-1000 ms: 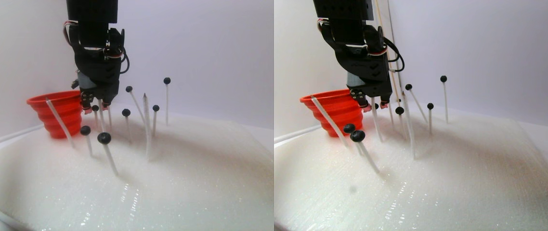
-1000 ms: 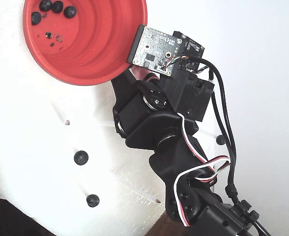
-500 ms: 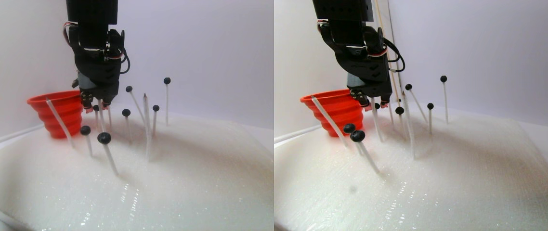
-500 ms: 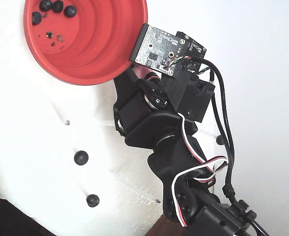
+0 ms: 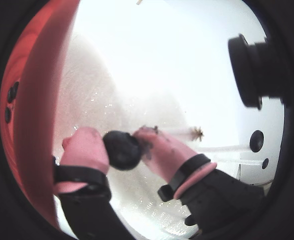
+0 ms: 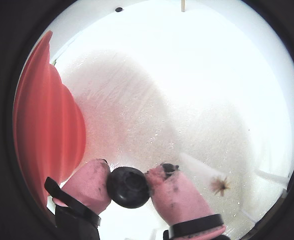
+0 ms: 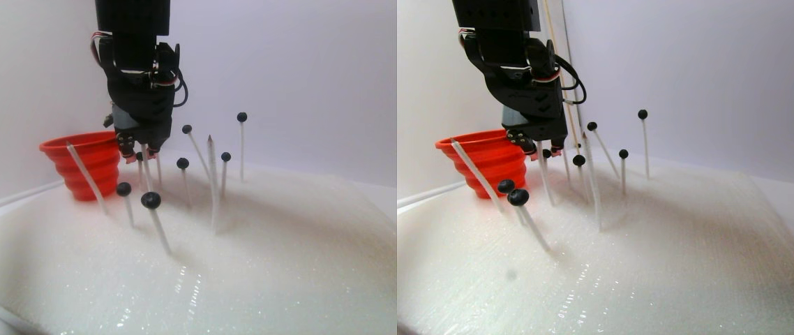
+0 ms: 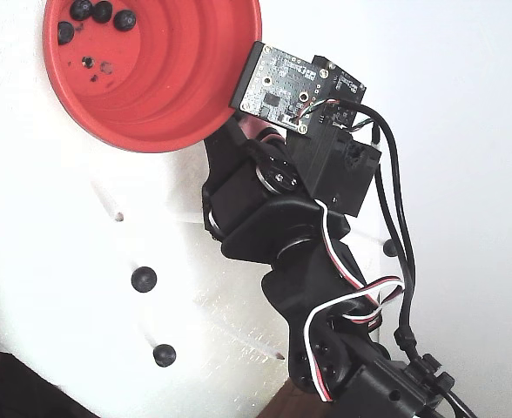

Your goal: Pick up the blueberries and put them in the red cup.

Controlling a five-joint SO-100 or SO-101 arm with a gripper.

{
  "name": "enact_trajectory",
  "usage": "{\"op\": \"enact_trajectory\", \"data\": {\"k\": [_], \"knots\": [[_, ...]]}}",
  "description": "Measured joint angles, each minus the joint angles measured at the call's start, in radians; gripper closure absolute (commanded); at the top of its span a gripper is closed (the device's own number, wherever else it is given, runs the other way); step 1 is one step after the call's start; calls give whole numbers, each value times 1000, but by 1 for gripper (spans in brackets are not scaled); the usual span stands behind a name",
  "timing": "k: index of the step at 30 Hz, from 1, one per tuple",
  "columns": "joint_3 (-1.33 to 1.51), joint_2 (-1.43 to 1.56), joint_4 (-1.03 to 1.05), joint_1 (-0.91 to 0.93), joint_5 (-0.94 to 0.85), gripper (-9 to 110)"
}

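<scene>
The pink-tipped fingers [image 6: 179,195] are clamped on one blueberry [image 6: 128,187], held between them just beside the red cup [image 6: 44,130]; the wrist views show its wall close at left. Step in hand: carrying a picked berry to the cup. Four berries [image 8: 102,12] already lie inside. The next move likely calls for shifting over the rim, then releasing. Others remain on white stalks [image 7: 155,225].

Matt blueberries [image 6: 127,187]; smooth plastic red cup [image 8: 178,78]; glittery white foam [image 7: 264,258].
</scene>
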Motion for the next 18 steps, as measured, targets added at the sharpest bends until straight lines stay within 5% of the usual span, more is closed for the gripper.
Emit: {"op": "enact_trajectory", "data": {"k": [18], "knots": [[29, 40, 5, -3, 0, 90]]}}
